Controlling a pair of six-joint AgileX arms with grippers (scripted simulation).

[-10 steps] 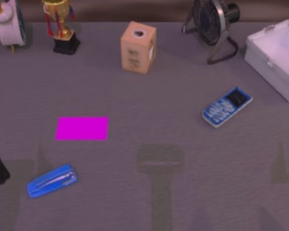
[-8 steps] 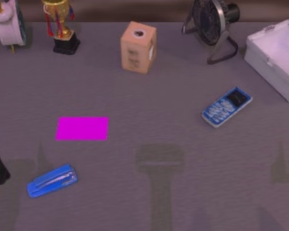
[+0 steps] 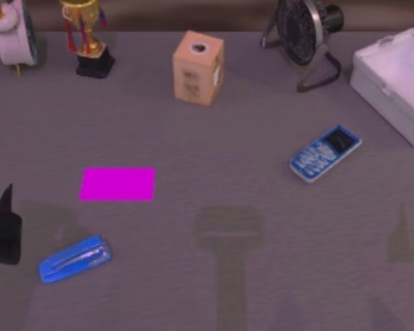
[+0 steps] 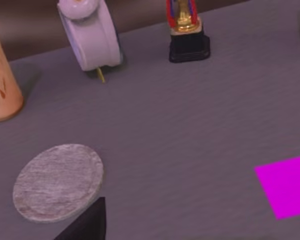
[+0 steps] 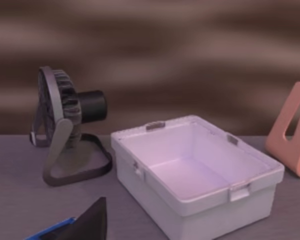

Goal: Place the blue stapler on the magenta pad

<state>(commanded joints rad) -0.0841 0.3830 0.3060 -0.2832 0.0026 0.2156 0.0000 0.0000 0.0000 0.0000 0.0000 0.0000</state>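
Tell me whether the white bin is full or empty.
Empty. The right wrist view shows the white bin open-topped, its bare floor visible with nothing inside.

- A rendered, staged tabletop (image 3: 214,145), grey and cloth-like, before a blurred brown backdrop.
- Household and office oddments line its far edge: white alarm clock (image 3: 10,34), gold trophy (image 3: 88,38), desk fan (image 3: 303,34), white plastic bin (image 3: 393,79).
- A keypad phone (image 3: 324,153) lies at right.

One of each — stapler (image 3: 74,259), magenta pad (image 3: 117,184), phone (image 3: 324,153), fan (image 3: 305,38), white bin (image 3: 393,83), trophy (image 3: 87,34), clock (image 3: 12,33), tan box (image 3: 198,67) — and one stone coaster (image 4: 58,181).
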